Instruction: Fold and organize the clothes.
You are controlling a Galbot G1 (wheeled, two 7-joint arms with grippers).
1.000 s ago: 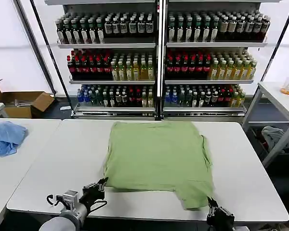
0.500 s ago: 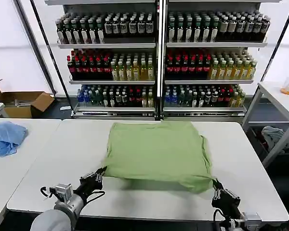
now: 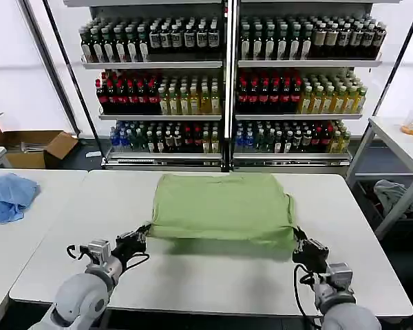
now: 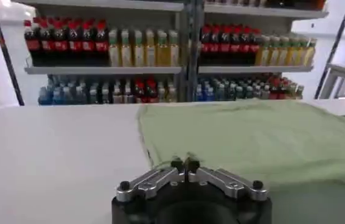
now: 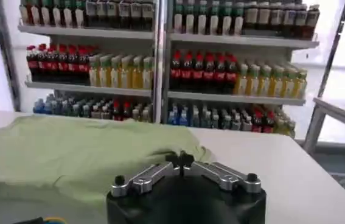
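Note:
The light green T-shirt [image 3: 224,206] lies on the white table [image 3: 193,275], its near edge raised off the surface and doubled back toward the shelves. My left gripper [image 3: 142,234] is shut on the near left corner of the T-shirt [image 4: 251,137]; its closed jaws [image 4: 185,164] pinch the hem. My right gripper [image 3: 300,240] is shut on the near right corner, and the T-shirt [image 5: 69,161] spreads away from its closed fingertips [image 5: 182,159]. No printed graphic shows; the plain side faces up.
A light blue cloth [image 3: 8,195] lies on a second table at the left. Shelves of bottles [image 3: 227,82] stand behind the table. A cardboard box [image 3: 38,148] sits on the floor at the back left, and a side table [image 3: 399,141] with grey-white cloth [image 3: 392,194] under it at the right.
Both grippers have carried the T-shirt's near edge up and away from me, toward the shelves. The hanging lower part has folded over, so the visible shirt is shorter.

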